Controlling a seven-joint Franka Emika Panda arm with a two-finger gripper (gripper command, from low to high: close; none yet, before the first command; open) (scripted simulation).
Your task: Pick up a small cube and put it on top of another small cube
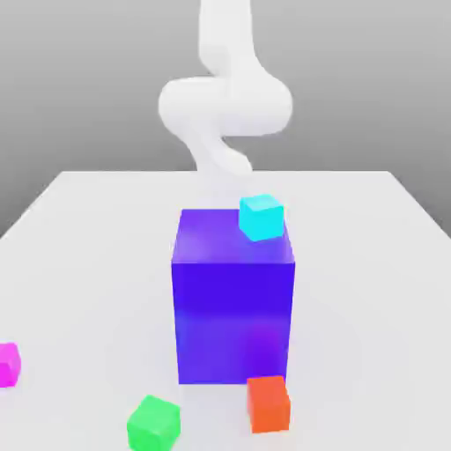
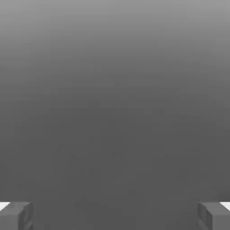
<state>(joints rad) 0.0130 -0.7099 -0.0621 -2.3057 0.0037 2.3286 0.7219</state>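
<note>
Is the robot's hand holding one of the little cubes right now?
No, nothing is held. In the hand view the gripper has its two grey fingertips spread far apart with only bare grey background between them.

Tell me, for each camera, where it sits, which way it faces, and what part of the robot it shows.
Exterior view: off the arm, looking slightly down across the table at the blue block, with the cyan, orange, green and magenta cubes; the white arm rises behind.
Hand view: on the hand, facing plain grey; two fingertips of the gripper stand wide apart.
Shared: no object; both show parts of the robot.
</note>
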